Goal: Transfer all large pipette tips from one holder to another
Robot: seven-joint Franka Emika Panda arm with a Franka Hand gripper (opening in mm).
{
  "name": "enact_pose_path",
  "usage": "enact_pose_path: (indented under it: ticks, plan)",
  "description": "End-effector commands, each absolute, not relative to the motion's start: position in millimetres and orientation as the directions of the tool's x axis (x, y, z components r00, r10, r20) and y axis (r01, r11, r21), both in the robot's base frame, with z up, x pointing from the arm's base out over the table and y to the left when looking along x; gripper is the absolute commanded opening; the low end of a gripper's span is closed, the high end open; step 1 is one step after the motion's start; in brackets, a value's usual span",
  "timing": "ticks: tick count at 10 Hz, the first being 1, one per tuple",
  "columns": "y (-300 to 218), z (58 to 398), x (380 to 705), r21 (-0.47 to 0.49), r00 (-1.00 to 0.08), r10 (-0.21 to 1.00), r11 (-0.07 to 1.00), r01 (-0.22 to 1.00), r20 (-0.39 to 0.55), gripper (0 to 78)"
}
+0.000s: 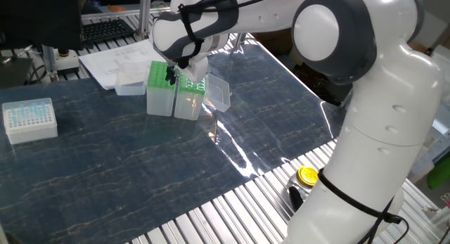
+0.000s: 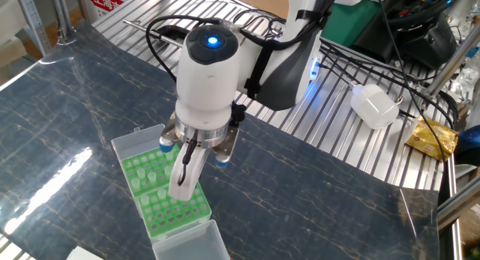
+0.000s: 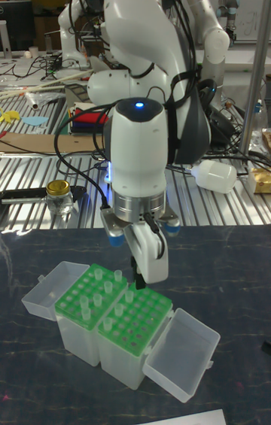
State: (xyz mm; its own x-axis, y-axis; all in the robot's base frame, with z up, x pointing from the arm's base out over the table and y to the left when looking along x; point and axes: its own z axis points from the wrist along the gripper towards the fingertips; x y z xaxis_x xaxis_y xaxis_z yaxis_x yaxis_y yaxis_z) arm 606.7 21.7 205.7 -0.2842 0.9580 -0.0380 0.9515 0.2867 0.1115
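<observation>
Two green racks stand side by side. The left rack (image 3: 84, 291) carries several large pipette tips (image 3: 96, 290), pale cones standing in its holes. The right rack (image 3: 143, 320) has only a few. My gripper (image 3: 136, 277) hangs straight down over the seam between the racks, at the right rack's far-left corner. Its fingers are drawn close together on the top of one tip (image 3: 129, 294) that stands in that rack. From the other fixed view the gripper (image 2: 182, 194) covers that tip. In one fixed view the gripper (image 1: 171, 76) sits on top of the racks (image 1: 174, 89).
Clear hinged lids (image 3: 181, 357) fold out from both racks. A white box of small blue tips (image 1: 29, 119) sits at the table's left. Papers (image 1: 116, 61) lie behind the racks. A yellow-capped jar (image 3: 58, 197) and a white bottle (image 3: 214, 175) rest on the slatted bench.
</observation>
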Motion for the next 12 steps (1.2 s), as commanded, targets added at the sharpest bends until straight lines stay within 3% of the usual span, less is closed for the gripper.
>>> enact_pose_path:
  ticks: [1, 12]
  plan:
    - [29, 235, 601, 0.092, -0.303, 0.951, 0.307, 0.947, -0.056, 1.2]
    - [25, 292, 597, 0.080, -0.372, 0.927, 0.374, 0.924, -0.047, 1.2]
